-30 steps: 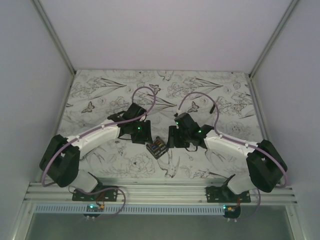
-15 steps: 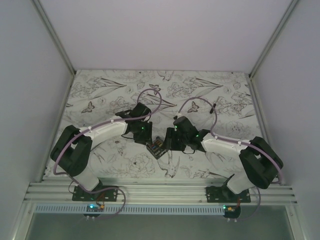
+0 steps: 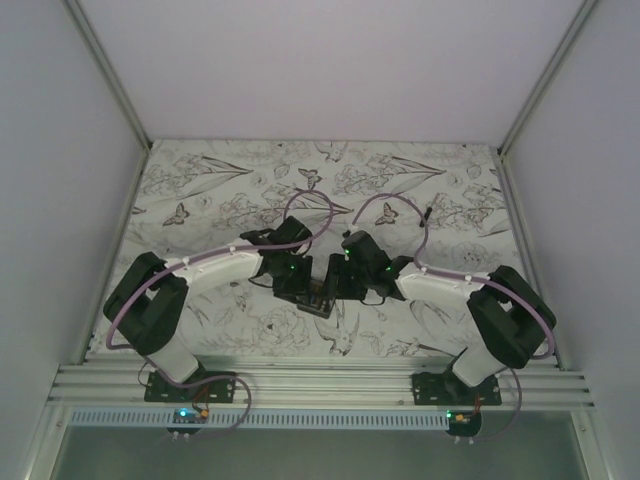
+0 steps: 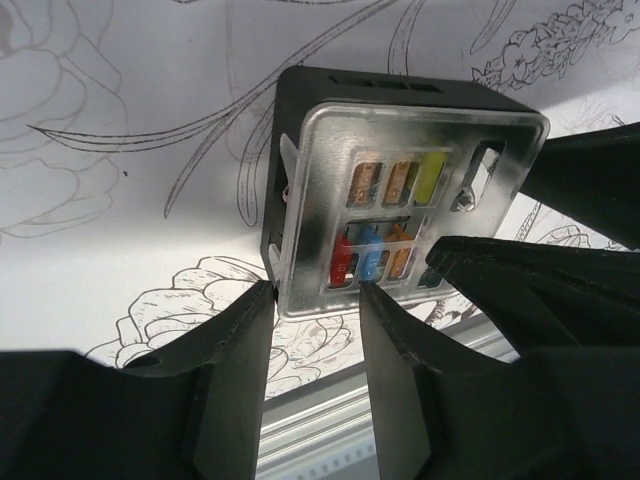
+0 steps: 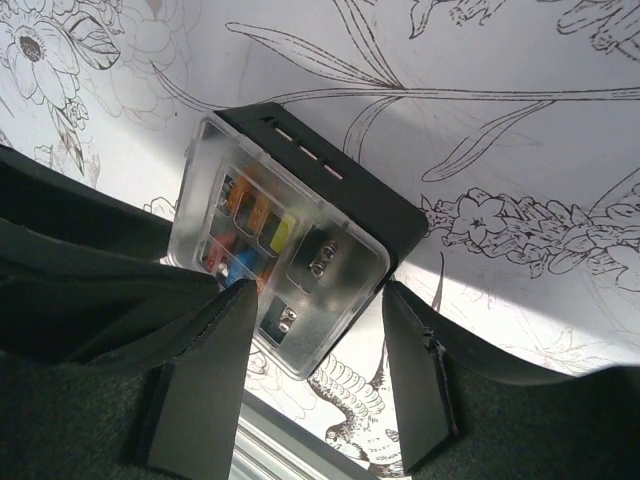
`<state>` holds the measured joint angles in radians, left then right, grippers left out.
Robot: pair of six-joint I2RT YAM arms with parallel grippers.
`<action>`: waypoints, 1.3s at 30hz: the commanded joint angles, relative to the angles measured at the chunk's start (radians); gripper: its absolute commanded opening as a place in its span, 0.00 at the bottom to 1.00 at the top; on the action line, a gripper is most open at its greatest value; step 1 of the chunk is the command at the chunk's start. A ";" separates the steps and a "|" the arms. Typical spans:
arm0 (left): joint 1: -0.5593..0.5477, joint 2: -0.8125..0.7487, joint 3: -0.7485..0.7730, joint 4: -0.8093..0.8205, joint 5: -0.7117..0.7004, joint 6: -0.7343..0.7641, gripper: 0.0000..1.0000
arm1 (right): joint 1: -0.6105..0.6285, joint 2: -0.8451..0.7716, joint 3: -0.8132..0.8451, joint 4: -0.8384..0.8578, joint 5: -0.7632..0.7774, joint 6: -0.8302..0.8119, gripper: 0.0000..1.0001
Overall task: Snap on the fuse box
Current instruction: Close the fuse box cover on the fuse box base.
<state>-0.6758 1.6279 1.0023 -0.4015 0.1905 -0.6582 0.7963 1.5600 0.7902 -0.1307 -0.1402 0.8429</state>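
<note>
On the floral table (image 3: 200,200), left gripper (image 4: 316,295) and right gripper (image 5: 318,290) straddle the fuse box (image 4: 400,150); clamped or not, cannot tell.

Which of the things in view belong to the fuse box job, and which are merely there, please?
Job: small black squarish plastic fuse box with clear lid; left gripper; right gripper.
Merely there: white flower-printed table sheet; grey metal rail.
</note>
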 commanded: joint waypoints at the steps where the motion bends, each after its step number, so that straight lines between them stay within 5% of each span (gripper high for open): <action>1: -0.028 -0.002 0.004 -0.017 0.009 -0.028 0.43 | 0.024 0.000 0.047 0.052 -0.033 -0.002 0.57; 8: -0.032 -0.052 0.012 -0.056 -0.029 -0.027 0.57 | 0.024 -0.031 0.034 -0.003 0.010 -0.021 0.60; 13: -0.028 -0.090 0.017 -0.109 -0.056 -0.017 0.59 | 0.024 -0.072 0.012 -0.060 0.026 -0.034 0.62; 24: -0.038 -0.022 0.058 -0.125 -0.042 0.011 0.38 | 0.029 -0.095 -0.043 -0.042 0.003 -0.001 0.65; 39: -0.048 -0.056 0.047 -0.131 -0.068 -0.019 0.43 | 0.054 -0.069 -0.091 0.061 -0.044 0.087 0.62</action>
<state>-0.7158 1.6058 1.0477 -0.4801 0.1478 -0.6647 0.8413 1.4876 0.7040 -0.1059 -0.1787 0.9039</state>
